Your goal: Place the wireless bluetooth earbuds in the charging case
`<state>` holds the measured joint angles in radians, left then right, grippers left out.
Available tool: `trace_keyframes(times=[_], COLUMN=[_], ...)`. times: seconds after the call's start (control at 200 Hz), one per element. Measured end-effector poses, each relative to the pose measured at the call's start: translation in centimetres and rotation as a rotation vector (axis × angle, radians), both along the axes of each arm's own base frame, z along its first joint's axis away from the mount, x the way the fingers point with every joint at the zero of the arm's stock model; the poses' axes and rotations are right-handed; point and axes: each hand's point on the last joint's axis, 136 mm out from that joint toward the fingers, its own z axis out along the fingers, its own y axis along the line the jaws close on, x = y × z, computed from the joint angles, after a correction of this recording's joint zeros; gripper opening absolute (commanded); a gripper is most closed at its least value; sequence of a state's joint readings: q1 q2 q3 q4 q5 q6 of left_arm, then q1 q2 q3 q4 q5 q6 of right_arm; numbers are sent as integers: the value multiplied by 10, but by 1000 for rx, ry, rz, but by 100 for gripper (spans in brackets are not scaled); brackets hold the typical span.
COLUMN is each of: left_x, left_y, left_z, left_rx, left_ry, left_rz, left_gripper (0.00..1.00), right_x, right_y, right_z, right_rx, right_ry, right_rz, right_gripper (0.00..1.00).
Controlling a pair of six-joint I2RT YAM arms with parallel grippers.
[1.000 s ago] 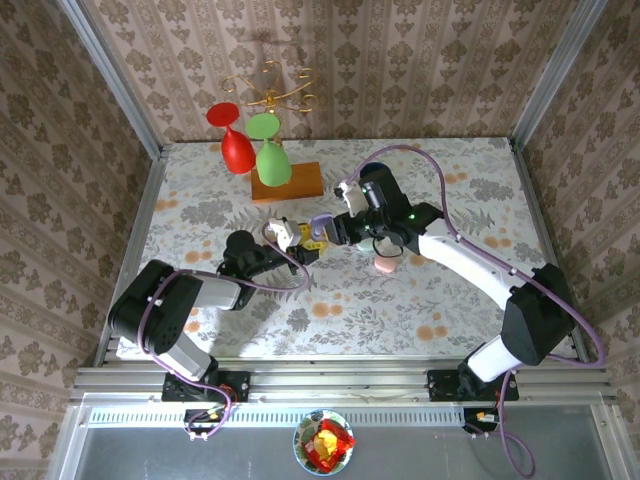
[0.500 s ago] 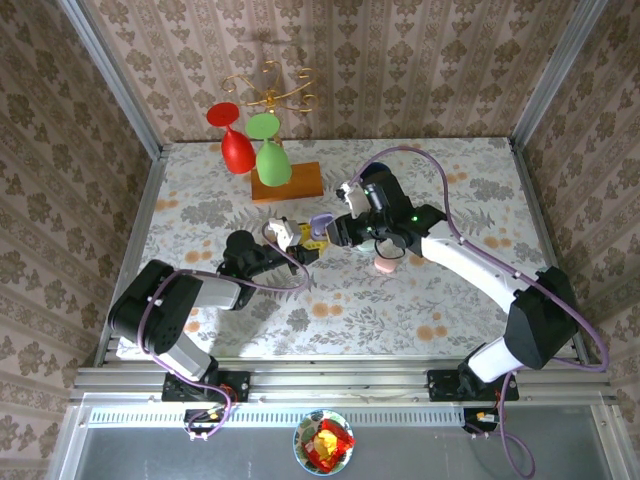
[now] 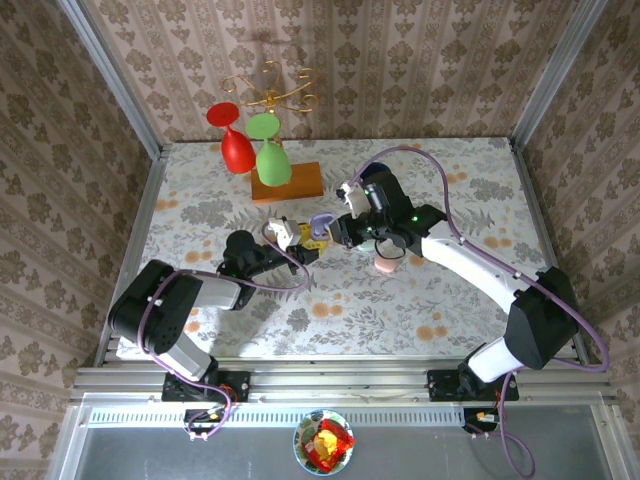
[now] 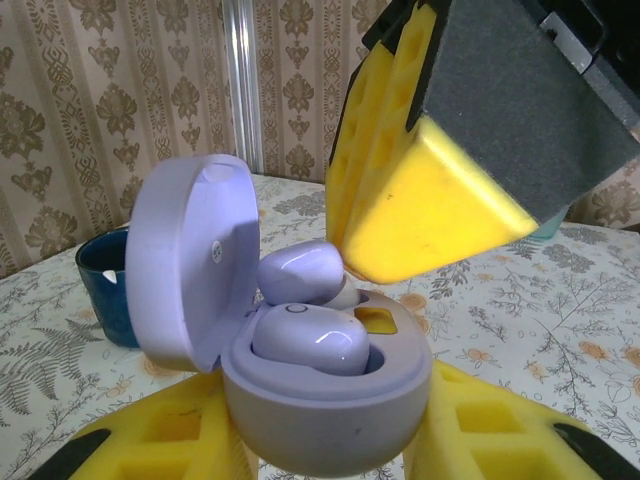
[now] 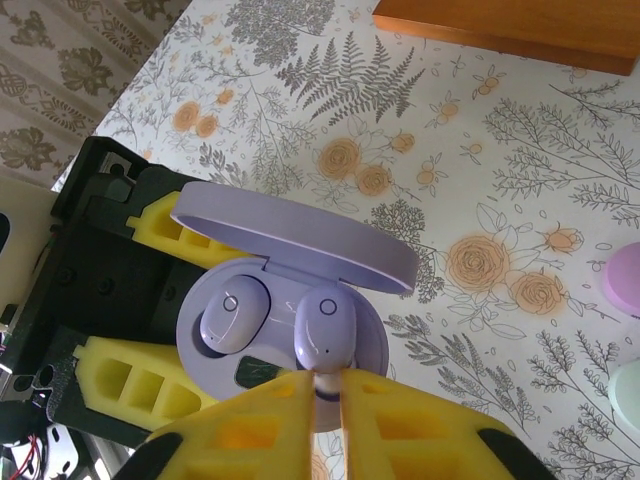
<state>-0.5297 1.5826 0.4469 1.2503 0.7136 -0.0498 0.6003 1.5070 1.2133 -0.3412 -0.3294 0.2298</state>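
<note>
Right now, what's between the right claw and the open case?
One lilac earbud, pinched by the right claw, over the case; seen in the right wrist view.

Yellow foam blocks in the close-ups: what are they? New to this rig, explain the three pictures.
They are padding on the jaws of two robot arms bolted to a table. The overhead view shows both, the left arm and the right arm. Each close-up comes from a camera on one wrist. The left arm's jaws are shut on an open lilac case, one earbud already seated. The right arm's jaws pinch a second earbud at the other socket. Also on the table: a wooden block, a red goblet, a green goblet and a pink case.
</note>
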Motion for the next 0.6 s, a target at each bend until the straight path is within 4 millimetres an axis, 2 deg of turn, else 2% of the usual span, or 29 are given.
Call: trace_keyframes(times=[0.37, 0.53, 0.6], left_x=[0, 0, 0], left_y=[0, 0, 0], left_z=[-1, 0, 0], left_rx=[1, 0, 0], left_ry=[5, 3, 3], left_rz=[0, 0, 0], left_gripper=[35, 35, 35], right_x=[-1, -4, -5], right_y=[2, -4, -7], right_z=[-3, 10, 19], right_rx=[3, 6, 14], right_ry=[10, -27, -49], right_rz=[14, 8, 2], right_gripper=[26, 30, 36])
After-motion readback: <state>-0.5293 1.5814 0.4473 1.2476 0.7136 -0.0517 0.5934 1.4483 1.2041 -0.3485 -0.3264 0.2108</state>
